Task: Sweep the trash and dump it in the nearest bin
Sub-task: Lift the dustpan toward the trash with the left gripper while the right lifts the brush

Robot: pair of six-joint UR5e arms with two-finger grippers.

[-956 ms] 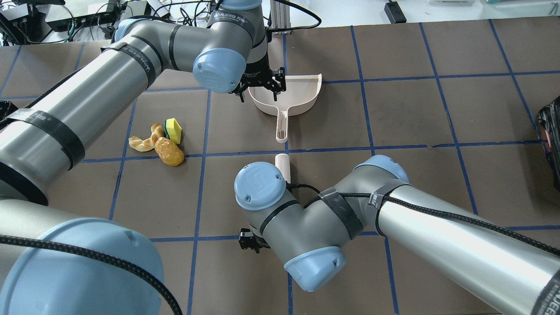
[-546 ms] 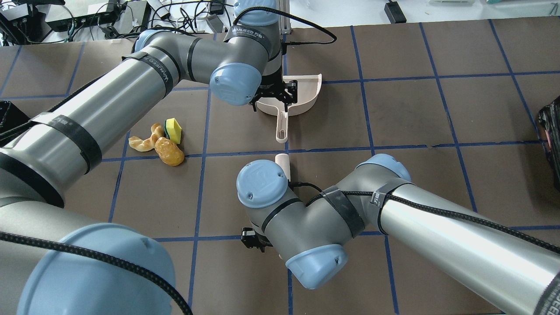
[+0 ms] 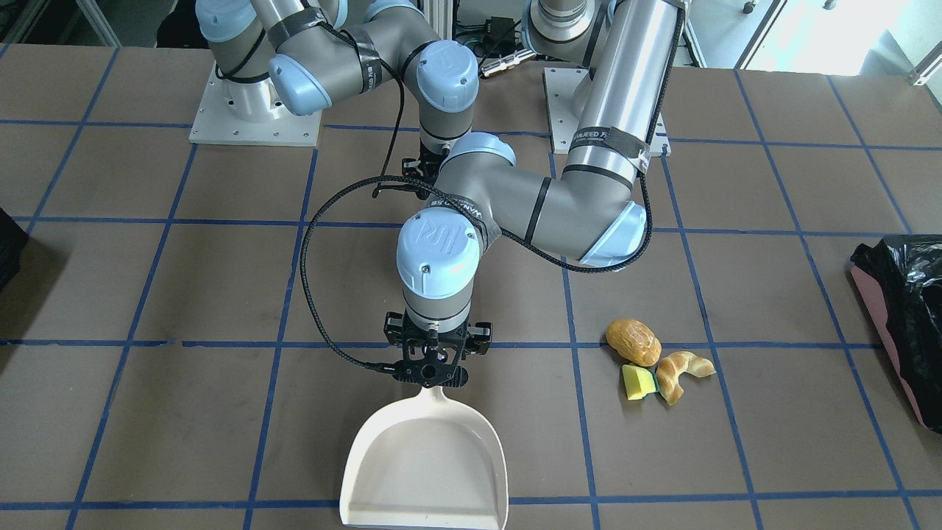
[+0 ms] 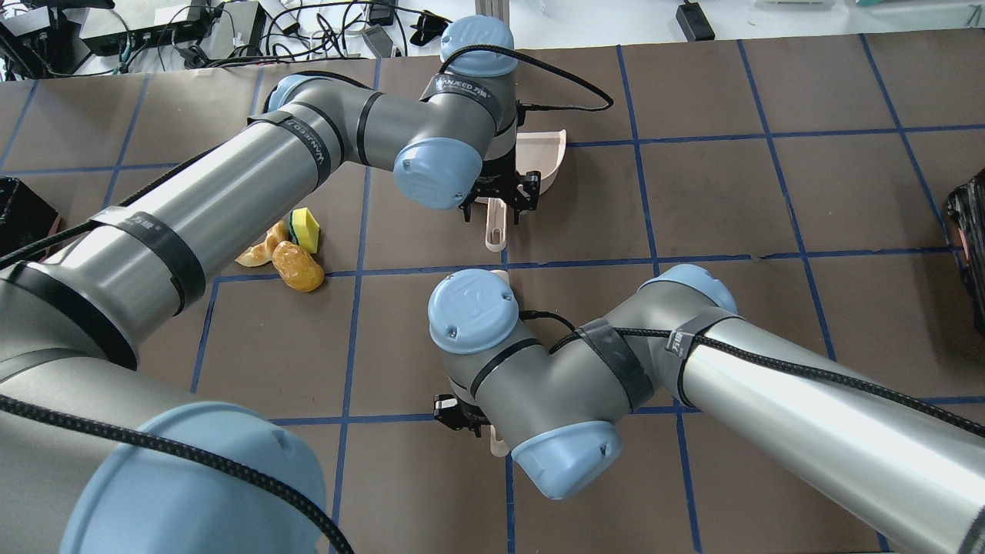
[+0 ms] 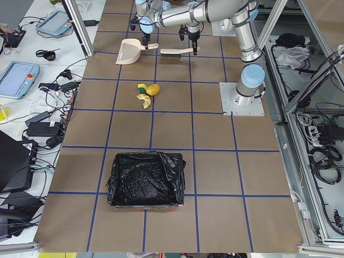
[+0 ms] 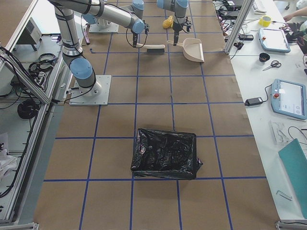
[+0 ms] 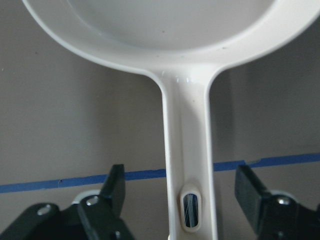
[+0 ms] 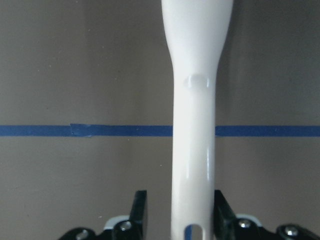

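**Q:** Your left gripper (image 7: 182,186)?

**A:** Wide open, astride the dustpan (image 7: 187,125) handle, not touching. Right gripper (image 8: 181,212) sits close round the brush (image 8: 196,100) handle; can't tell if clamped. Step: tool pickup. Next you close squarely on the handle. Trash (image 4: 296,258) lies at 9 o'clock, overhead view.

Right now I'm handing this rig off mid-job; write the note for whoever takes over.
Left pincer: open, straddling the dustpan handle, not gripping.
Right pincer: around the brush handle, with a gap on one side, so apparently not clamped.
Trash: bread roll, yellow wedge and croissant piece lie clustered to the robot's left of the dustpan; the bin is beyond them.
Done: nothing swept; the dustpan is empty.
Left: grasp both tools, sweep, dump.
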